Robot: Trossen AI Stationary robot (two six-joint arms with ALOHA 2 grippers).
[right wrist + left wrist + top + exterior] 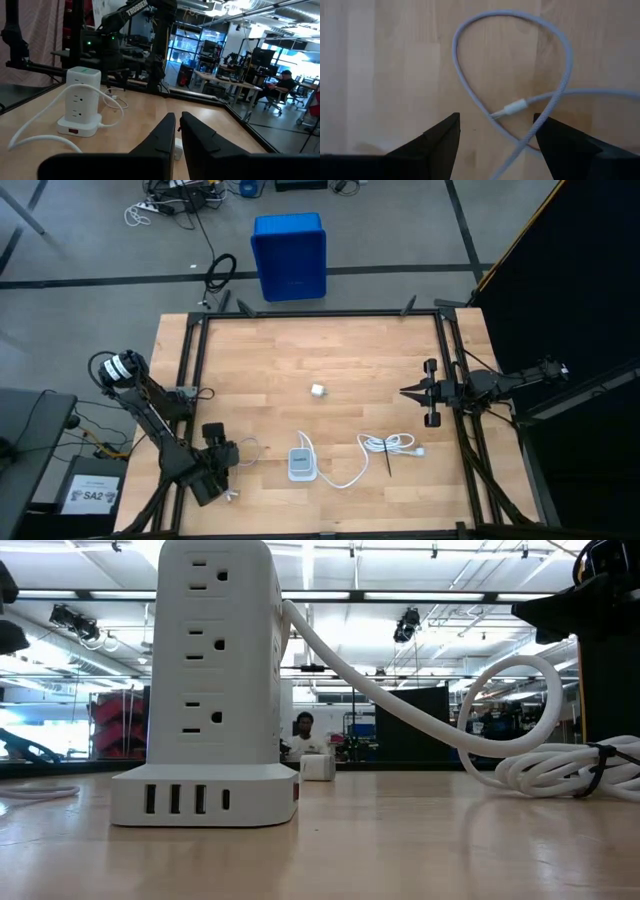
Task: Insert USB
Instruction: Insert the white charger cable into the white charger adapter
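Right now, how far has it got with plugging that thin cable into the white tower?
Early days. Nothing is plugged in: the tower's small bottom ports show empty. In hand: the left gripper hangs over the USB cable's plug on the table, fingers open either side, not gripping. The right gripper waits shut at the table's right side. Left: grasp the plug, carry it over, push it in.

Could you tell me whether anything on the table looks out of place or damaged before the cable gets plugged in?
Nothing looks damaged or spilled. The USB cable lies in a loose loop crossing over itself, directly under the open left gripper. The power strip tower stands upright, its thick cord tied in a bundle beside it.
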